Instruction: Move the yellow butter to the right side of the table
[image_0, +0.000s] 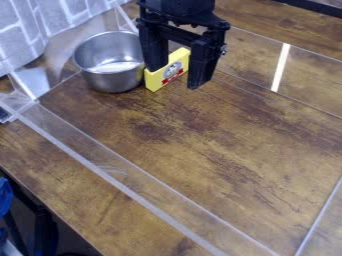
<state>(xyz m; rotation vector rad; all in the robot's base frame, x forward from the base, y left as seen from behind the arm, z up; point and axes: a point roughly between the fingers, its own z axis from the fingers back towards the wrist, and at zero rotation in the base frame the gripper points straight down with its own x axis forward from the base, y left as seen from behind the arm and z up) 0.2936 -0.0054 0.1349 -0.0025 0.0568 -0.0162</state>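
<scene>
- Nearest the camera, the table (201, 150) is bare dark wood grain, with a clear plastic rim (94, 160) running across its front and left
- The right side of the table, where the box should end up, lies open beyond a bright glare streak
- Further back, the yellow butter (164, 74) rests on the wood just beside the steel bowl (110, 60); whether the two touch I cannot tell
- The gripper (178, 72) points down over the box, jaws spread as wide as they go, one finger on each side, nothing held yet
- The box looks small, light and stiff, probably smooth card that could slip, so a hold across its two flat side faces, near the middle, seems best
- The bowl stands close enough that it might get nudged
</scene>
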